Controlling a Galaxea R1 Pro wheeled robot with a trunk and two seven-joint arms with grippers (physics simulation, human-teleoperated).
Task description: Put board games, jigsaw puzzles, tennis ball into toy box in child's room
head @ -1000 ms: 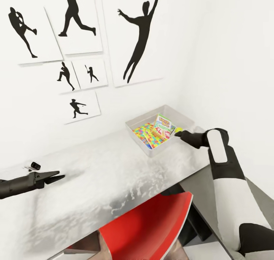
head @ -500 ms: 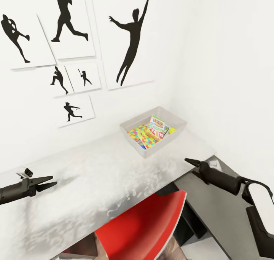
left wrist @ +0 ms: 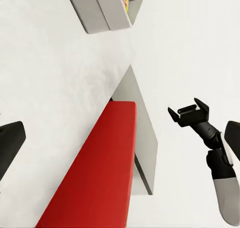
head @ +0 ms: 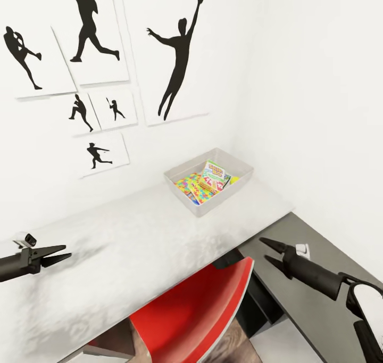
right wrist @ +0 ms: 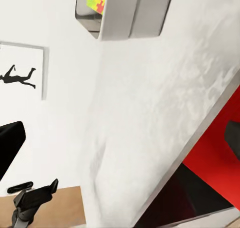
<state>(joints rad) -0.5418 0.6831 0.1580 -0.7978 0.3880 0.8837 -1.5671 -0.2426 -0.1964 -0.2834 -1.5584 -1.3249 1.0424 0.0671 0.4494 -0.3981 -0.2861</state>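
While apart, both grippers agape: left gripper (head: 57,255), right gripper (head: 267,250).

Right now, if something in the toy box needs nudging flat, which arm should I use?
Right. The right gripper is open, empty and over the dark side unit, on the toy box's side. The left gripper, also open, hangs at the table's left end.

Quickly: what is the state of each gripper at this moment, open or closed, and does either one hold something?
Left gripper: open, holding nothing, above the table.
Right gripper: open, holding nothing, above the dark side unit.
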